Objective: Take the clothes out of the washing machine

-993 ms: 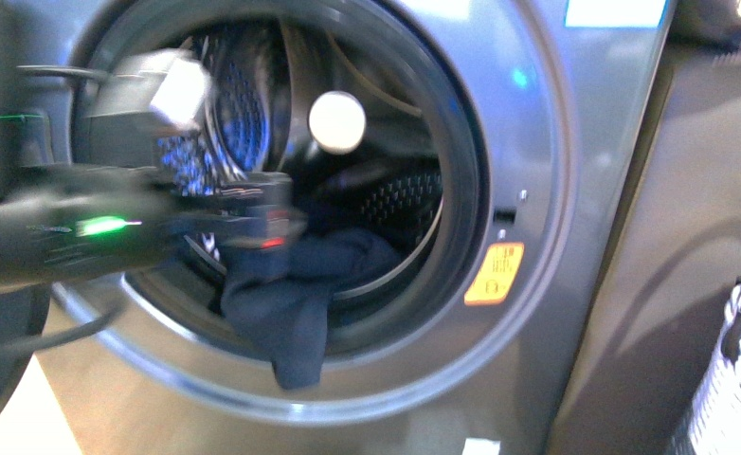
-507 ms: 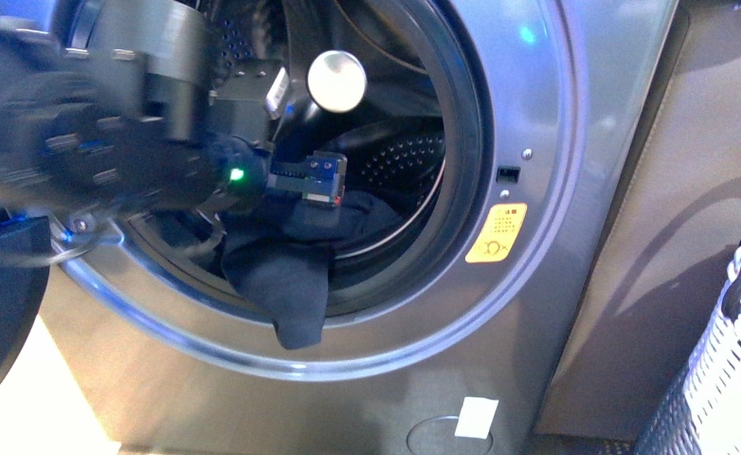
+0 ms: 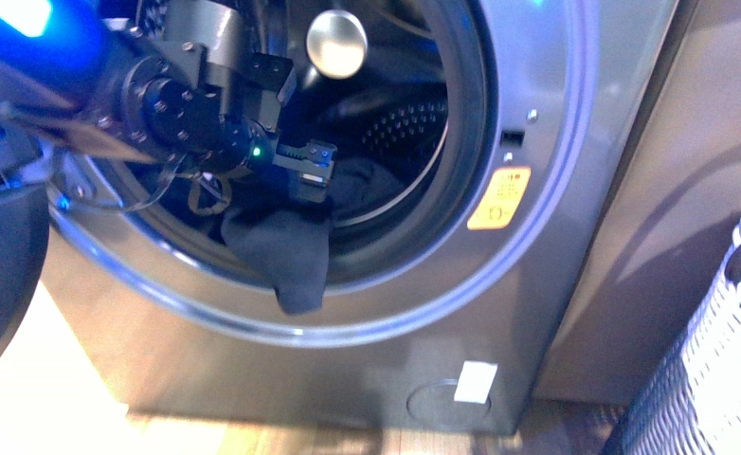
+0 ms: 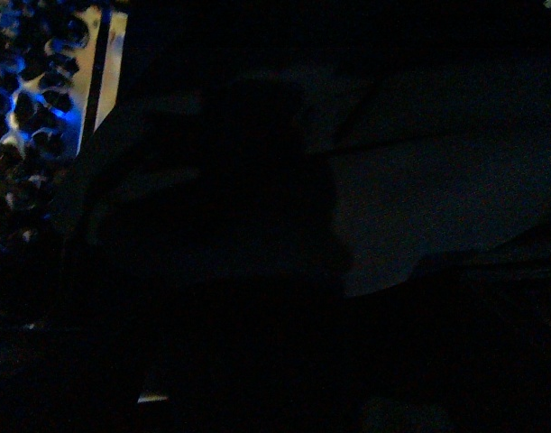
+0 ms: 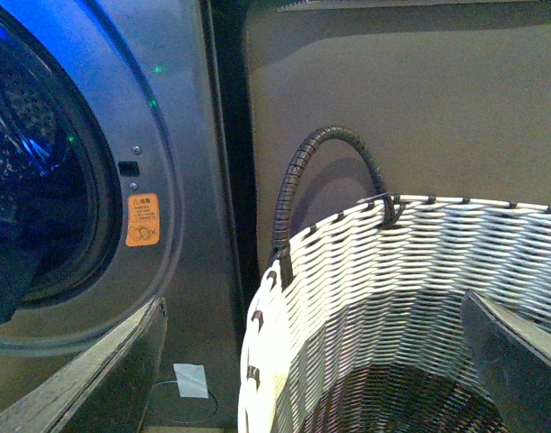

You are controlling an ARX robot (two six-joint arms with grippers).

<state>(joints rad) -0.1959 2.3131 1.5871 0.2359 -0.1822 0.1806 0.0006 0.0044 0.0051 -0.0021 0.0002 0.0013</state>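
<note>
The grey washing machine (image 3: 547, 85) fills the front view, its porthole open onto the steel drum (image 3: 400, 123). Dark navy clothes (image 3: 291, 256) lie in the drum mouth, and one piece hangs down over the lower rim. My left gripper (image 3: 312, 178) reaches into the porthole from the left, open, just above the clothes. The left wrist view is dark. My right gripper (image 5: 311, 379) is open and empty over the woven basket (image 5: 365, 271); its fingers (image 5: 514, 361) frame the basket's inside. The washing machine also shows in the right wrist view (image 5: 180, 108).
A yellow sticker (image 3: 497, 197) sits right of the porthole. A white tag (image 3: 474, 381) is on the machine's lower front. The white woven basket (image 3: 727, 370) with a dark handle (image 5: 334, 153) stands right of the machine, against a grey panel (image 3: 670, 190).
My left arm has stayed in the porthole; its gripper still sits over the clothes. The hanging piece stays on the rim.
</note>
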